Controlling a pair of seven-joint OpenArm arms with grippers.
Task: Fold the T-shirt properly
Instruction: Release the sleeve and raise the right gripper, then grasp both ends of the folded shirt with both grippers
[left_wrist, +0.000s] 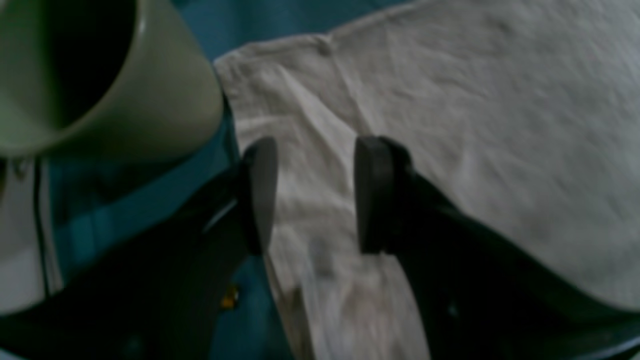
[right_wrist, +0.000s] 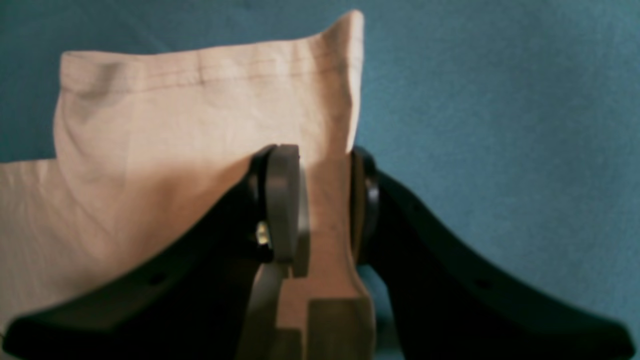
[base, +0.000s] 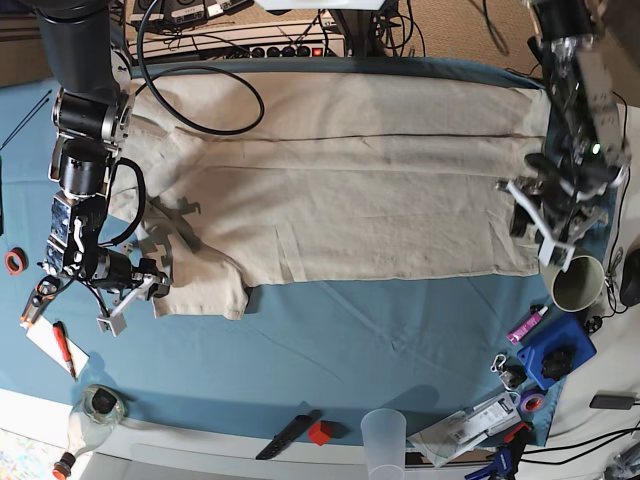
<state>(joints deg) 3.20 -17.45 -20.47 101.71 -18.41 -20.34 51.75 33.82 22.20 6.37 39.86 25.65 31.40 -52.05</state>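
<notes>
While the large beige short-sleeved cotton T-shirt (base: 340, 190) lies spread across the far half of the blue-teal table cloth (base: 330, 350), reaching nearly from one side edge to the other, each arm works at one end of it. The right gripper (right_wrist: 325, 205) is partly open around the edge of the shirt's sleeve, the cloth not yet pinched between its grey pads near one side edge of the table. The left gripper (left_wrist: 315, 195) stands with its jaws partly open over the shirt's hem corner at the opposite side edge, with nothing between them. Just beside that corner sits a pale green ceramic mug (left_wrist: 100, 75), close to the fabric's edge.
</notes>
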